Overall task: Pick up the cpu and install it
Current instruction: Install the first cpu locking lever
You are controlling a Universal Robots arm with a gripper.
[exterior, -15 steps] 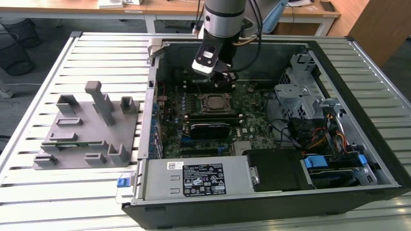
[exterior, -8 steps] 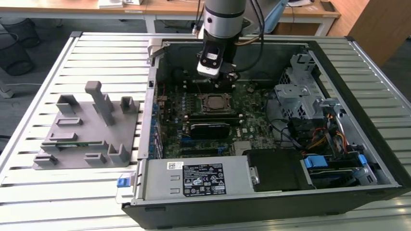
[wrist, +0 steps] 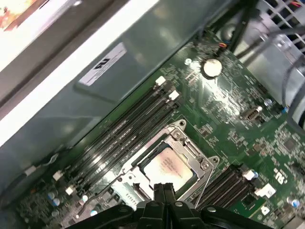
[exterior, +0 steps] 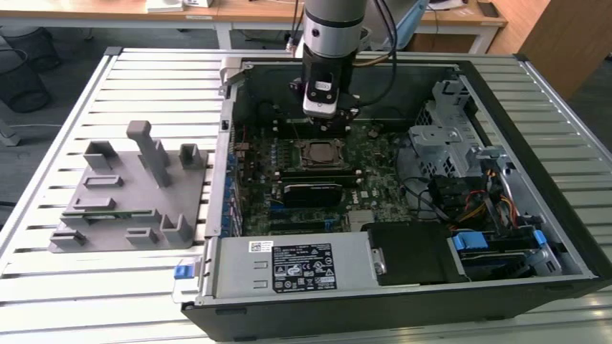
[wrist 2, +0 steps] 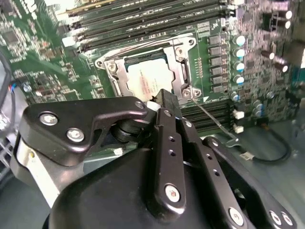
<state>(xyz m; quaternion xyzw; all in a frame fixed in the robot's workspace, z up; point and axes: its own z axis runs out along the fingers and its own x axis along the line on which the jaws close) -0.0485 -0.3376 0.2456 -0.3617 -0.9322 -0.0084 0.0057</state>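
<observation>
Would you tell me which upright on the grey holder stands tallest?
The slim post at the grey holder's middle; it rises well above the squat blocks around it.

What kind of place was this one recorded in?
Probably a lab or office workroom: an open computer case lies on a slatted metal table, with wooden desks and wire bins beyond it.

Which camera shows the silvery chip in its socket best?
The first wrist view: the cpu lies close and almost wholly uncovered. The second wrist view shows it partly behind the gripper; the exterior view, far off.
</observation>
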